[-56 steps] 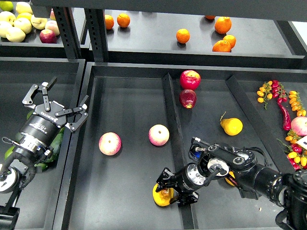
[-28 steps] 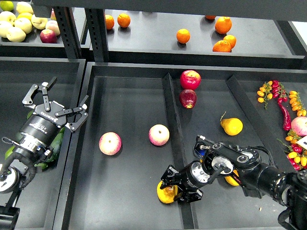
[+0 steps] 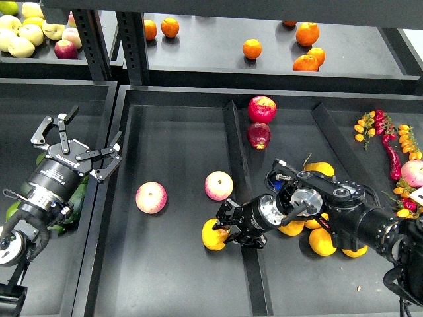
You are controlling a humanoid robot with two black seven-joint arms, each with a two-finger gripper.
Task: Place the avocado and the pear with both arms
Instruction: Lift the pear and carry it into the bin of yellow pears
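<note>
Down low by the divider, the right gripper (image 3: 228, 228) holds the pear (image 3: 213, 235); left gripper (image 3: 76, 142) spread wide, far off.

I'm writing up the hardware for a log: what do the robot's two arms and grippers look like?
Both arms are black. The left gripper has thin, jointed black fingers on a ribbed cylindrical wrist with small white lettering and silver rings. The right gripper looks similar, behind it a bulky joint with silver discs, a blue part and thin cables.

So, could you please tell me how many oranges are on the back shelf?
7: two at the left, one in the middle, three clustered at the right, and one cut off by the top edge. Others may be hidden.
</note>
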